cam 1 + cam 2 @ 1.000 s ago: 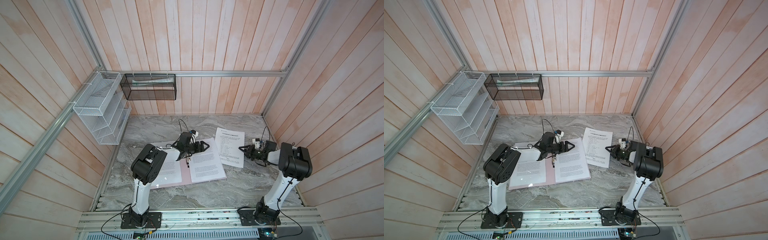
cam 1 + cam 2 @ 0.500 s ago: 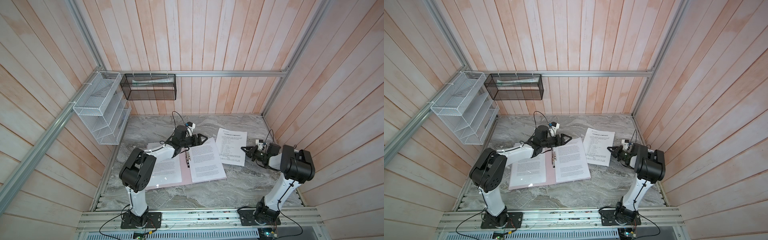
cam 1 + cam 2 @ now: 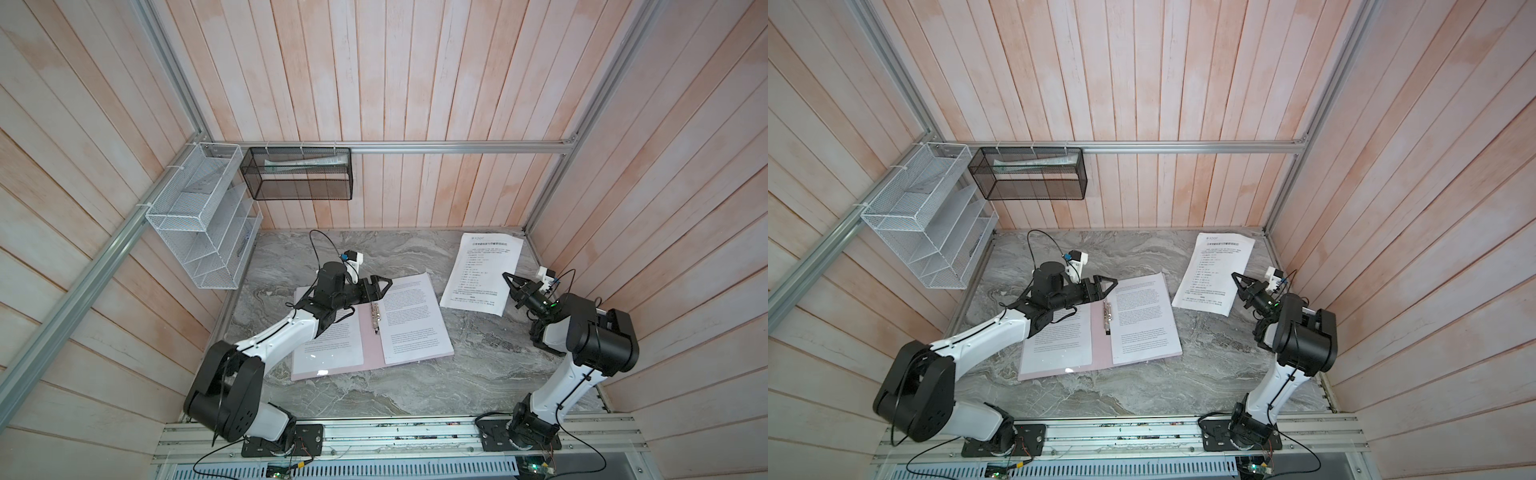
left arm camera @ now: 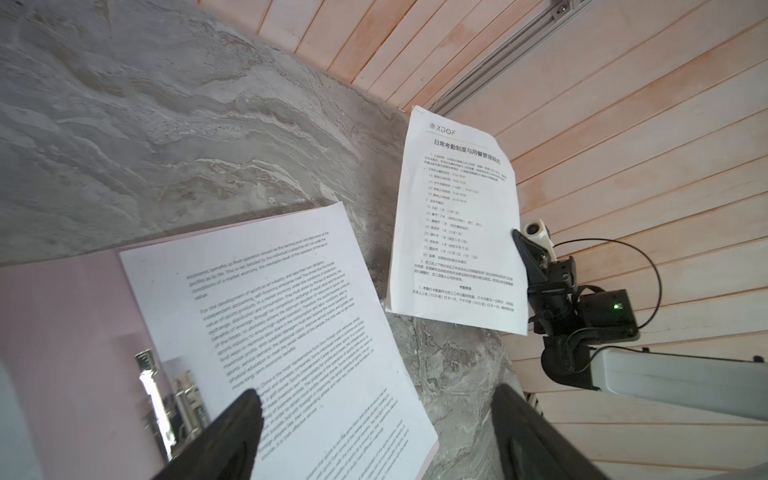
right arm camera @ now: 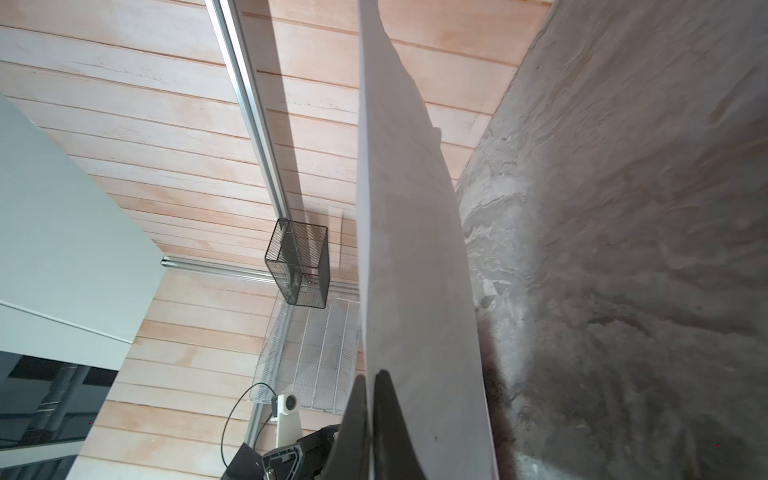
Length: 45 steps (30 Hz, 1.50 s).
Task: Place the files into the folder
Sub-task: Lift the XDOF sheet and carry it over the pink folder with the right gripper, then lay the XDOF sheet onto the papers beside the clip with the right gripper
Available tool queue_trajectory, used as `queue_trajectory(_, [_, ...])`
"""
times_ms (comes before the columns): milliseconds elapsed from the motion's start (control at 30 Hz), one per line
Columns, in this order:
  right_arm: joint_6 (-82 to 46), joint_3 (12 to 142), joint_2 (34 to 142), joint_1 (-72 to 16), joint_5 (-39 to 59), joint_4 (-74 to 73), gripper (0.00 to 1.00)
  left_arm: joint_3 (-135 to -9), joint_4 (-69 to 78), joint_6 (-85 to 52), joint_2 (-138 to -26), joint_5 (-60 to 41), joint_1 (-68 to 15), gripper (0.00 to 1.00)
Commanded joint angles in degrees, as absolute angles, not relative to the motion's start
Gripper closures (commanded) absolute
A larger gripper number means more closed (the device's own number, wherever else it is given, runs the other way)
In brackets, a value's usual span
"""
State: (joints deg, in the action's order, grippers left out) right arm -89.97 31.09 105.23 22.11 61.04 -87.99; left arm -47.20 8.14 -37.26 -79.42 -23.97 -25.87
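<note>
The right claw (image 3: pixel 508 279) is clenched on the sheet (image 3: pixel 480 270) edge. The left claw (image 3: pixel 384 288) is released above the open folder (image 3: pixel 371 351).

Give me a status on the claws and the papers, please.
Left claw open, above the open pink folder. Right claw shut on the headed sheet, lifted beside the folder. Two text sheets already inside. Nothing between sheet and folder.

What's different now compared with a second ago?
The right gripper shut on the edge of the loose sheet and lifted it slightly toward the far right corner. The left arm drew back and up, still over the folder, left gripper open. Folder and its two pages stayed put.
</note>
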Motion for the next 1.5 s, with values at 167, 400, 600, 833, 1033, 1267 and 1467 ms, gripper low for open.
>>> queue_trajectory(167, [-70.18,33.9,83.4,12.26,57.57,-64.98,1.0,-39.43,-6.79,-33.55,-60.11,-13.02,-24.46,0.09])
queue_trajectory(400, [-54.39,41.83,74.62,1.94,55.61,-39.66,1.0,-36.58,-11.55,-33.59,-51.32,-11.89,-23.12,0.09])
queue_trajectory(600, [-56.68,44.15,81.03,-5.95,58.41,-42.33,1.0,-33.65,-9.19,-34.59,-50.24,-12.61,-23.1,0.09])
queue_trajectory(833, [-54.51,46.89,89.66,-12.79,61.19,-39.99,1.0,-30.94,-7.02,-35.73,-49.71,-13.16,-23.12,0.1])
queue_trajectory(1033, [-46.5,45.26,93.36,-11.94,60.3,-30.17,1.0,-30.37,-7.95,-35.33,-49.46,-12.75,-23.12,0.1])
queue_trajectory(1267, [-43.77,43.72,98.69,-10.65,62.23,-27.5,1.0,-30.24,-7.52,-35.07,-50.45,-12.58,-23.11,0.1])
queue_trajectory(1467, [-41.32,43.69,99.14,-10.46,61.16,-23.41,1.0,-31.1,-7.76,-34.56,-51.55,-12.31,-23.03,0.1])
